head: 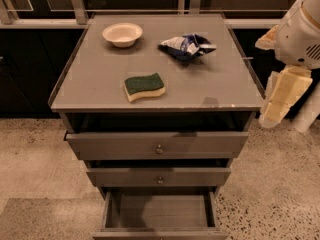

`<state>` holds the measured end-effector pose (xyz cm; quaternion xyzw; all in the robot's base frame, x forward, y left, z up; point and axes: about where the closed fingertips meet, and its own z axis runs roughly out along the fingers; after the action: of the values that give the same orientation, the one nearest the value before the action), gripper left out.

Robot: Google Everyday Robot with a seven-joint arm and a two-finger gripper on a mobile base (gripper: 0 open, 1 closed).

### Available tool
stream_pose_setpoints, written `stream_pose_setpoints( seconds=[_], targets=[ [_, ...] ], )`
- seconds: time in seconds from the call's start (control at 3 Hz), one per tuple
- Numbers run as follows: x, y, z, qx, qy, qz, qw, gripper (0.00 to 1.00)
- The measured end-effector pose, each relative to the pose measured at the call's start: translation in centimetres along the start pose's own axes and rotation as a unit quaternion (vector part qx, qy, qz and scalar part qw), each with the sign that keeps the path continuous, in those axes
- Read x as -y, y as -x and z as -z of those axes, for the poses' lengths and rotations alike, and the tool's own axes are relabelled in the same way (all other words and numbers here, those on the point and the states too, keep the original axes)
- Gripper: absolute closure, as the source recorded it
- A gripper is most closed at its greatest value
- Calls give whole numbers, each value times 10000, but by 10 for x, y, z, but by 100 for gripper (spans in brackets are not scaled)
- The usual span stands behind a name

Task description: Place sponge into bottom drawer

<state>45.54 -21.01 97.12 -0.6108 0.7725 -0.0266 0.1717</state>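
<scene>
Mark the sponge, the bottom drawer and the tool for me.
sponge (144, 85): camera view, on its green top layer.
bottom drawer (160, 211): camera view, on its bare inner floor.
tool (274, 111): camera view, near the right edge, on its cream lower end.

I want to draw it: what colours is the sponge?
Dark green on top, pale yellow underneath, clearest in the camera view: sponge. The gripper hangs beside the cabinet.

White arm (298, 36), cream tool (278, 104) far right
</scene>
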Motion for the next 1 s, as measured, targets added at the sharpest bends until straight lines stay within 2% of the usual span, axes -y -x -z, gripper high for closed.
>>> stream_pose_setpoints(
  seconds=[0.33,1.0],
  targets=[
    [27,33,-41,408,207,248,9986,0],
    [62,111,-130,1027,747,664,9897,0]
  ],
)
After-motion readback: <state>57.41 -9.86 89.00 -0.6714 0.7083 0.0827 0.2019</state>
